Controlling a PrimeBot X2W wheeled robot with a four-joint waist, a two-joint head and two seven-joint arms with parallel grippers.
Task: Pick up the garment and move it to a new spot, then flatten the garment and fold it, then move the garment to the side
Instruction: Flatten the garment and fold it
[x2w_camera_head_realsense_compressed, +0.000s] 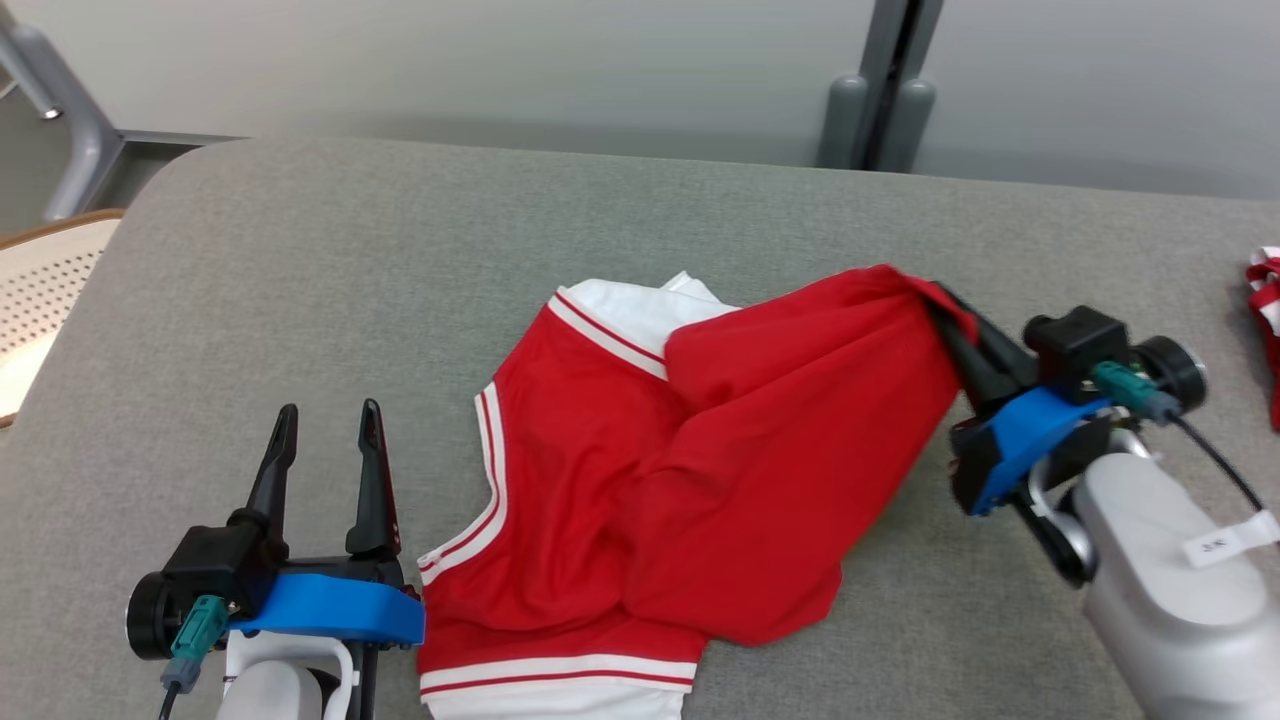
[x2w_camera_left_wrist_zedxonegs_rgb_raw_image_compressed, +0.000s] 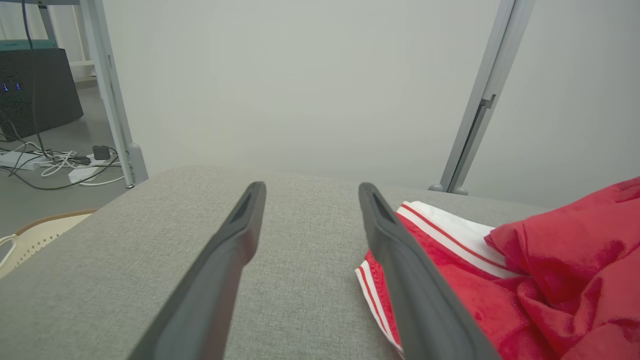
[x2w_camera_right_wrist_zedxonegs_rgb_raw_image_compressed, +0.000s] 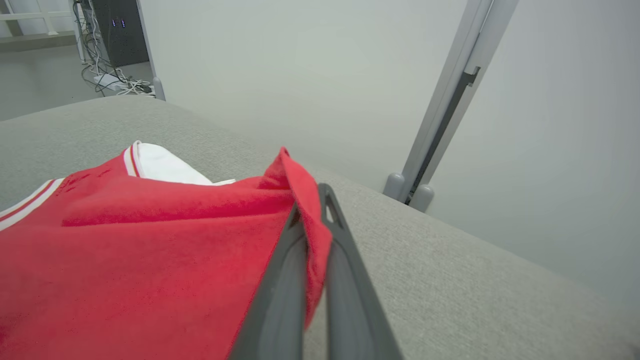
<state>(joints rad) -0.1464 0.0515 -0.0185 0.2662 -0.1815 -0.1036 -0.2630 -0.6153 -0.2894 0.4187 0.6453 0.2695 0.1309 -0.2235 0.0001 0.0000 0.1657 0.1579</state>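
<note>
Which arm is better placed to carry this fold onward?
Probably the right. The right gripper is shut on a raised edge of the garment, while the left gripper stands open beside it, holding nothing.

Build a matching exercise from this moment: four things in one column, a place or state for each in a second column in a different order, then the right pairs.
Things
1. left gripper
2. right gripper
3. red garment
4. red-and-white cloth

Places or states
A. at the right edge of the table
B. fingers apart, holding nothing
C. crumpled mid-table, one corner lifted
D. fingers pinched on red fabric

Pairs: 1-B, 2-D, 3-C, 4-A
</note>
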